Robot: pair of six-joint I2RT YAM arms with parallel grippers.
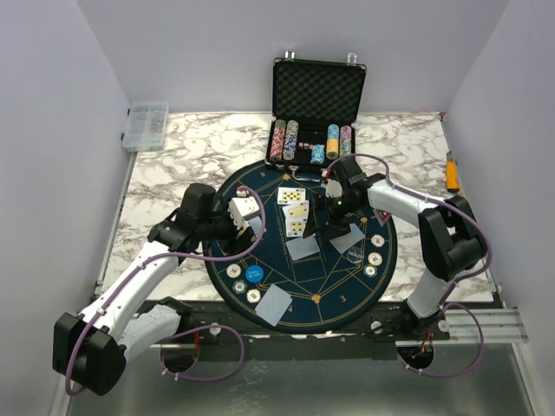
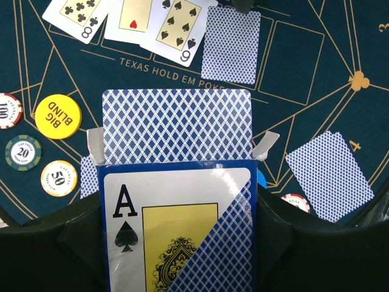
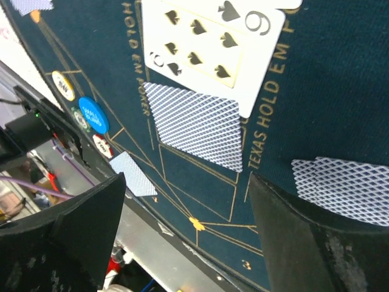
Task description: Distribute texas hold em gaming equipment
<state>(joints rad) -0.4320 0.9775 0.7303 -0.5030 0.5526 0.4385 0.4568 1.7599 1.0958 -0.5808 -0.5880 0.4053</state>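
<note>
clamping the card box (image 2: 179,231), left hand (image 2: 180,145) sits near a "big blind" disc (image 2: 58,116)

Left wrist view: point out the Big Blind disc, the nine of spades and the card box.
Big Blind disc (image 2: 58,117): left wrist view, centre of its yellow face.
Nine of spades (image 2: 177,27): left wrist view, middle of its face.
Card box (image 2: 176,231): left wrist view, its printed front.

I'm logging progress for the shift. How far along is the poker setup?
Done: three face-up cards and one face-down card in the centre row, a seat card dealt, the big blind disc out. In hand: the left gripper holds the card box, with a protruding card; the right gripper is open, empty. Left: the row's last outlined slot is bare.
</note>
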